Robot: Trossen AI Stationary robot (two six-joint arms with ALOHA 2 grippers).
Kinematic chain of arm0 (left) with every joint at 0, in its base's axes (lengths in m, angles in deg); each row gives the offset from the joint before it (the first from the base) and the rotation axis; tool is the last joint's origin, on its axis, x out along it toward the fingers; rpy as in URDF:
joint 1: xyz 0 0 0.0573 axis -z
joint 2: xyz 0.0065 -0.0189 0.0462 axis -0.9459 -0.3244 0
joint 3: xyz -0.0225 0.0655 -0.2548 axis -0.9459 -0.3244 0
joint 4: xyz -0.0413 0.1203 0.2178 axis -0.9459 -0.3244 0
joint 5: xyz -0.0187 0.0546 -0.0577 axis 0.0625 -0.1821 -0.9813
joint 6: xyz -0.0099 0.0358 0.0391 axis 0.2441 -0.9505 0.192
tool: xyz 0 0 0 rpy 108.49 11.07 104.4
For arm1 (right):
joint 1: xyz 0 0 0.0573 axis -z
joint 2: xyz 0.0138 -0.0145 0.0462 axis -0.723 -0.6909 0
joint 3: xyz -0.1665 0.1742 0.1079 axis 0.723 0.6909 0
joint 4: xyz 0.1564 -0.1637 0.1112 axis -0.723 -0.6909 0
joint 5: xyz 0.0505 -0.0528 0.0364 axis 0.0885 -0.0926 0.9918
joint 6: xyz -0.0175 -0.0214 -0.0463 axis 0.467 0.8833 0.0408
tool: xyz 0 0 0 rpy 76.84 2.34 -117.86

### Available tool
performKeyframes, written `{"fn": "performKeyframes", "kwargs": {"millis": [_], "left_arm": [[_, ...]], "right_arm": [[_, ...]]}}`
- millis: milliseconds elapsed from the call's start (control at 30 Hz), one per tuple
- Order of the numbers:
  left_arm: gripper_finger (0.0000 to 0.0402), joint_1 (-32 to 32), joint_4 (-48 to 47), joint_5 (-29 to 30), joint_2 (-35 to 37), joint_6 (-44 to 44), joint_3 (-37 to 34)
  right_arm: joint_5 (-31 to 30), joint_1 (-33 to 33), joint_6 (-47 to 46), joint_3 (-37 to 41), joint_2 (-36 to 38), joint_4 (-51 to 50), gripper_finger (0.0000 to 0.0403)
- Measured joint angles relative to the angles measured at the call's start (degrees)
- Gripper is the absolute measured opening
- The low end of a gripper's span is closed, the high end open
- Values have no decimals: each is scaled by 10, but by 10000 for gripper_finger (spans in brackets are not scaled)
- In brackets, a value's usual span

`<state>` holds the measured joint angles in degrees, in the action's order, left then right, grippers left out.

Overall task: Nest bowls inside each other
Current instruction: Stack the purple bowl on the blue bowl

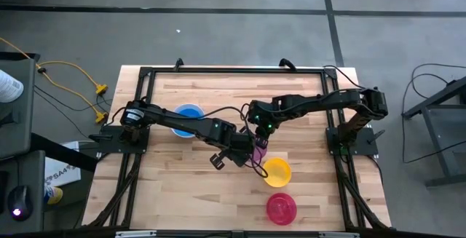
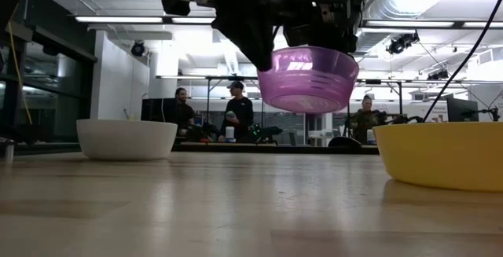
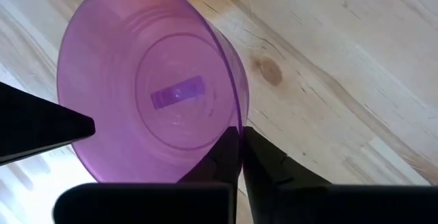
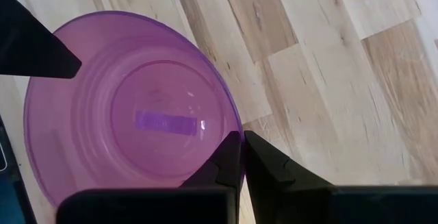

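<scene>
- Your left arm reaches from its base at the table's left edge across toward the middle, passing over the blue bowl [image 1: 188,114], which sits on the wooden table [image 1: 175,194] toward the far left.
- Your left gripper [image 3: 241,140] is pinched together on the rim of the purple bowl [image 3: 147,87]; in the left wrist view one finger lies inside the wall and the other outside it.
- In the low view you see the white bowl [image 2: 126,138] resting on the table at the left, well apart from the others.
- The purple bowl [image 2: 307,78] hangs clear of the tabletop, mouth up and roughly level, with both grippers meeting above it.
- Your right gripper [image 4: 242,146] is also clamped on that purple bowl's rim [image 4: 126,107], fingers together with the wall between them.
- Your right arm stretches from its base at the right edge inward, elbow bent, to the table's centre.
- The yellow bowl [image 1: 277,172] stands on the table just beside the grippers, nearer the front edge.
- The red-pink bowl [image 1: 281,207] sits close to the front edge, just past the yellow one.
- People [image 2: 236,111] are in the room behind the table.
</scene>
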<state>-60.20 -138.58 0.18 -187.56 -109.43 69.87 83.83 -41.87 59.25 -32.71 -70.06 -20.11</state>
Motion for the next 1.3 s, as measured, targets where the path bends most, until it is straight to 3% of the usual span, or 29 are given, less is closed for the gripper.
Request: {"fn": "performKeyframes", "kwargs": {"millis": [333,867,1300], "left_arm": [[1,0,-2,2,0,0,0],[0,0,-4,3,0,22,0],[0,5,-17,21,1,41,0]], "right_arm": [[-3,0,14,0,0,9,20],[-27,1,34,0,0,26,98],[-31,1,51,0,6,40,109]]}}
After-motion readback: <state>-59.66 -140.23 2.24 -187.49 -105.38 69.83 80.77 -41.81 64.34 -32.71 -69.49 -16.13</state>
